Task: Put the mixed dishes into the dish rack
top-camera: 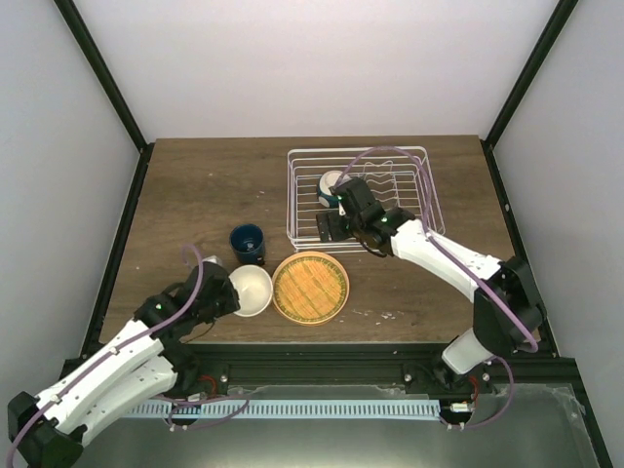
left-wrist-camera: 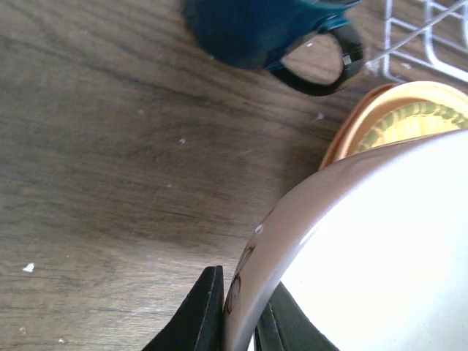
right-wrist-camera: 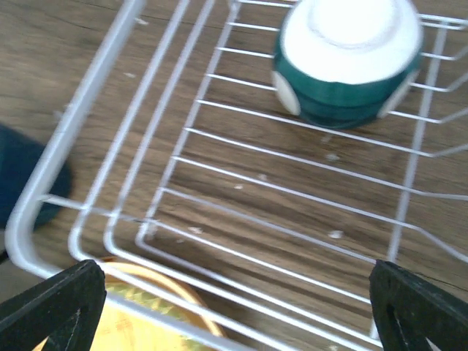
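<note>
Presently, table edges: dark brown wooden table (top-camera: 195, 185) is bounded by white panel walls (top-camera: 58, 117) on the left, far and right sides, with black frame posts (top-camera: 102, 73) at the far corners.
Open room: bare wood shows from the table's left edge across to the rack.
Rack position: rectangular white wire dish rack (top-camera: 419, 190) stands at the far right, near the table's far edge and close to its right edge; long axis runs left to right.
Rack contents: one small round bowl with a teal-green side and white base (top-camera: 331, 183) sits in the far-left corner, apparently mouth-down on the wires.
Right gripper (right-wrist-camera: 234, 307): jaws spread wide, holding nothing, hovering over the rack's near-left part.
Loose dishes: near-left of the rack and near the table's near edge.
Cup: small dark blue cup (top-camera: 247, 242) stands upright, mouth up; in the left wrist view its loop handle points toward the rack.
Plate: round orange plate with woven-pattern face (top-camera: 310, 287) lies flat, face up, below the rack's near-left corner.
Bowl: small cream-white bowl (top-camera: 252, 290) is held up off the table, mouth up, just beside the plate; contact cannot be told.
Left gripper (left-wrist-camera: 238, 322): clamped on the cream-white bowl's left rim, one finger (left-wrist-camera: 201, 314) outside, the other inside.
</note>
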Tool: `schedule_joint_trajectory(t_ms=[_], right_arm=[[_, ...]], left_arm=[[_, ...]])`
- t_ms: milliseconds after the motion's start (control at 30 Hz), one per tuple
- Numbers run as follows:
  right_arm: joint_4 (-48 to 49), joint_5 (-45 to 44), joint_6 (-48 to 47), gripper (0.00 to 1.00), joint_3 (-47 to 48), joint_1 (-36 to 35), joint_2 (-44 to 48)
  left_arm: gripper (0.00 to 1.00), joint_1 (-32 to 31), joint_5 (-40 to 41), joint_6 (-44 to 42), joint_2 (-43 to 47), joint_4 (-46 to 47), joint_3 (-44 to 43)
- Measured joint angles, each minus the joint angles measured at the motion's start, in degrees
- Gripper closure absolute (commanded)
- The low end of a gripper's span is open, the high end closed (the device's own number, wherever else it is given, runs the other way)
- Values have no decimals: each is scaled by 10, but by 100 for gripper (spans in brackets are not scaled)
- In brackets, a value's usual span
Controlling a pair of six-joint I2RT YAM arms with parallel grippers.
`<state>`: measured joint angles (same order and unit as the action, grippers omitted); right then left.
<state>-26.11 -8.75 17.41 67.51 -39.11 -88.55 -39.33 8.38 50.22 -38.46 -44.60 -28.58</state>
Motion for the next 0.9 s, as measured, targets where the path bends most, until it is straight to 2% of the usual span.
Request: schedule_joint_trajectory(t_ms=[100, 300, 433, 567, 700, 900], right_arm=[[30, 57, 0, 0, -19, 6, 22], [88, 182, 3, 0, -59, 29, 83], [126, 271, 16, 0, -94, 71, 137], [167, 356, 33, 0, -134, 113, 176], [224, 454, 55, 0, -176, 141, 184], [321, 580, 98, 0, -235, 154, 180]], left_arm=[[100, 0, -2, -20, -11, -5, -30], [100, -1, 28, -90, -103, 4, -139], [100, 1, 67, -147, -153, 56, -212], [100, 15, 64, -193, -210, 139, -261], [100, 27, 27, -226, -274, 205, -272], [100, 29, -21, -256, -319, 242, -257]])
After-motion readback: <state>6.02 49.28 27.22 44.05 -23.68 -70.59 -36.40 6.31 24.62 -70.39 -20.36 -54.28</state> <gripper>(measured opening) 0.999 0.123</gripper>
